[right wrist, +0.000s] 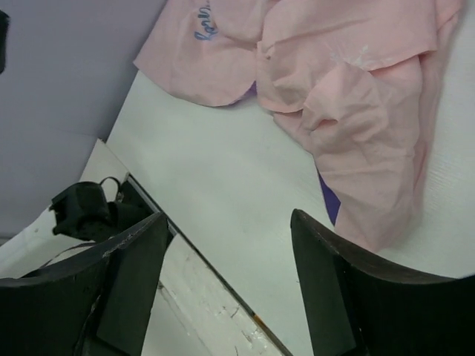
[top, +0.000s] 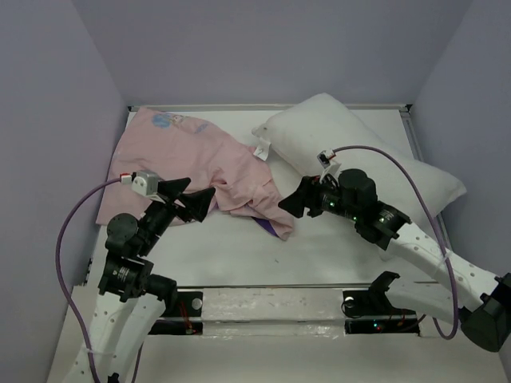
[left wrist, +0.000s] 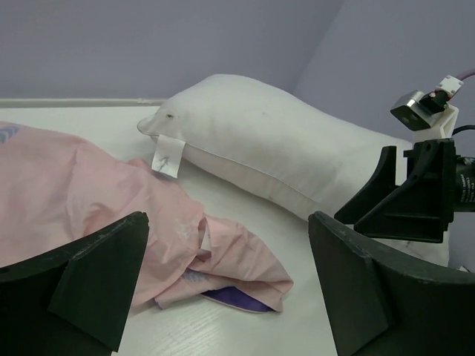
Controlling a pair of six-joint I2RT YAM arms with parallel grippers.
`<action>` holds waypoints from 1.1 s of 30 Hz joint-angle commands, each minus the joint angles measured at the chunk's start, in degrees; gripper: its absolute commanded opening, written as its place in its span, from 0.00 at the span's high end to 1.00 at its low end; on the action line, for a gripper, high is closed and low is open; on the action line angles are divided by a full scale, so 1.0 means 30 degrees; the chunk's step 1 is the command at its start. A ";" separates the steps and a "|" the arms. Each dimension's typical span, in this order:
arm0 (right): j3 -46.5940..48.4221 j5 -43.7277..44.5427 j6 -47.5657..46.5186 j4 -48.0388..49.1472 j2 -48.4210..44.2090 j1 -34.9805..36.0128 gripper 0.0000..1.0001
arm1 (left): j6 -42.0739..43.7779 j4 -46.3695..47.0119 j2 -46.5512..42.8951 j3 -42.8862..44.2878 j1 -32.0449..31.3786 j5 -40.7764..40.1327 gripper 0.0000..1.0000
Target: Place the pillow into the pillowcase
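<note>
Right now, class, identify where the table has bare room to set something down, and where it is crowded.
Free: the near strip of table in front of the pillowcase and pillow. Crowded: the back, where they fill left and right.

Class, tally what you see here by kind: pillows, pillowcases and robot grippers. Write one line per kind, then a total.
Pillows: 1, the white pillow
Pillowcases: 1, the pink pillowcase
Grippers: 2, the left gripper and the right gripper, both open
Total: 4
</note>
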 commanded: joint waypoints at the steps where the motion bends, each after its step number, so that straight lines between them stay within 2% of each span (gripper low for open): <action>1: 0.0606 0.3765 -0.0778 0.0508 0.0299 0.0513 0.29 | 0.0270 -0.0073 0.0284 0.0379 0.0009 0.0077 0.01; 4: 0.0050 0.4060 -0.0808 0.0479 0.0240 0.0513 0.36 | -0.0401 0.0597 0.0022 0.0000 0.0009 0.0983 0.01; 6: -0.0477 0.4148 -0.0807 0.0450 0.0182 0.0513 0.47 | -0.0785 0.1215 0.0077 -0.0294 0.0009 0.0899 0.01; 8: -0.0770 0.4149 -0.0836 0.0217 0.0240 0.0513 0.66 | -0.0932 0.1013 0.0603 -0.0149 0.0009 0.0928 0.01; 9: -0.0830 0.4381 -0.0837 0.0187 0.0298 0.0513 0.74 | -0.0962 0.0924 0.1389 0.0083 0.0009 0.1015 0.06; 10: -0.0918 0.4673 -0.0808 0.0215 0.0386 0.0513 0.80 | -0.0991 0.0894 0.1861 0.0144 0.0009 0.1161 0.06; 11: -0.0977 0.4560 -0.0807 0.0245 0.0735 0.0513 0.98 | -0.1281 0.1010 0.2214 0.0115 -0.0020 0.1336 0.30; 12: -0.1093 0.4414 -0.0691 0.0593 0.0999 0.0513 1.00 | -0.1487 0.1214 0.2884 -0.0030 -0.0107 0.1338 0.37; 13: -0.1211 0.4238 -0.0632 0.0944 0.1234 0.0774 1.00 | -0.1692 0.1361 0.3239 -0.0147 -0.0253 0.0845 0.50; 15: -0.1387 0.3768 -0.0399 0.2083 0.2254 0.1183 1.00 | -0.2538 0.1858 0.4319 -0.0497 -0.1271 -0.0385 0.67; 16: -0.1359 0.3855 -0.0310 0.2381 0.2668 0.1361 0.92 | -0.2660 0.2063 0.4675 -0.0558 -0.1860 -0.1899 0.68; 17: -0.1329 0.4001 -0.0280 0.2616 0.3107 0.1537 0.68 | -0.2748 0.2153 0.5026 -0.0559 -0.2591 -0.3045 0.68; 18: -0.1271 0.4147 -0.0309 0.3256 0.3488 0.1539 0.56 | -0.2749 0.2153 0.5378 -0.0588 -0.3410 -0.4275 0.68; 19: -0.1154 0.4207 -0.0338 0.3349 0.4333 0.1800 0.46 | -0.2604 0.2124 0.6164 -0.0501 -0.5101 -0.5563 0.67; 20: -0.0979 0.4903 -0.0426 0.3408 0.4748 0.1802 0.38 | -0.2487 0.2095 0.6607 -0.0413 -0.5843 -0.7896 0.65; 21: -0.0978 0.5258 -0.0542 0.3612 0.5506 0.1802 0.31 | -0.2398 0.2066 0.7656 -0.0238 -0.7039 -0.8703 0.61; 22: -0.0861 0.6016 -0.0660 0.3585 0.5891 0.1802 0.30 | -0.2340 0.2066 0.8247 -0.0149 -0.7544 -1.0219 0.59; 25: -0.0656 0.7075 -0.0836 0.3585 0.7207 0.1802 0.30 | -0.1873 0.2036 1.0526 0.0114 -0.8862 -1.2537 0.54; 28: -0.0451 0.7956 -0.1188 0.3526 0.8118 0.1802 0.33 | -0.1257 0.2007 1.2642 0.0466 -0.9131 -1.3250 0.50; 30: -0.0189 0.8279 -0.1450 0.3497 0.9172 0.1802 0.43 | -0.0817 0.2356 1.3580 0.0496 -0.9131 -1.3924 0.48; 31: -0.0128 0.8396 -0.1481 0.3497 0.9495 0.1802 0.51 | -0.0671 0.2533 1.4310 0.0496 -0.9131 -1.4100 0.47; 32: -0.0128 0.8658 -0.1452 0.3410 0.9759 0.1802 0.60 | -0.0582 0.2708 1.4694 0.0554 -0.9131 -1.4159 0.47; 33: -0.0244 0.9386 -0.1307 0.3380 0.9820 0.1599 0.75 | -0.0262 0.3174 1.5017 0.0671 -0.9131 -1.4102 0.46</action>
